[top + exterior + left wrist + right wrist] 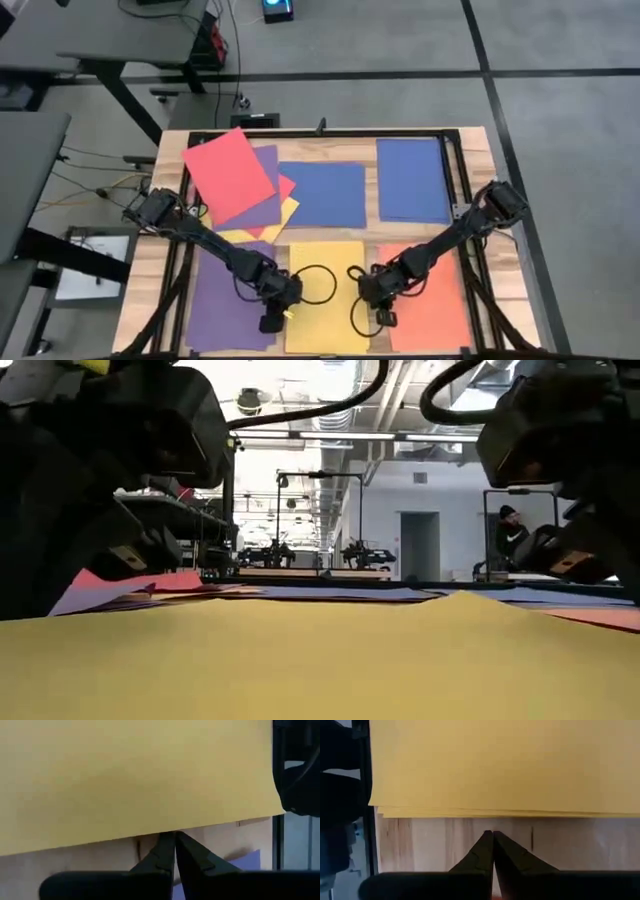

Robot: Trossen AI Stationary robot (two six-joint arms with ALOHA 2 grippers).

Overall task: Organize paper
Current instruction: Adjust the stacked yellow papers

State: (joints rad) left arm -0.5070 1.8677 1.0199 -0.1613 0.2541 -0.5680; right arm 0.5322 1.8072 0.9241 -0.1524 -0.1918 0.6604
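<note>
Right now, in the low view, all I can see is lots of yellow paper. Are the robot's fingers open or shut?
Observer: Both shut. The left wrist view shows the left fingers pressed together right at the edge of the yellow paper.
Operator: And the right ones?
Observer: The right fingers are shut over the bare wooden table, just short of the yellow paper.
Operator: What's next to the yellow?
Observer: From above, purple paper lies on its left and orange paper on its right.
</note>
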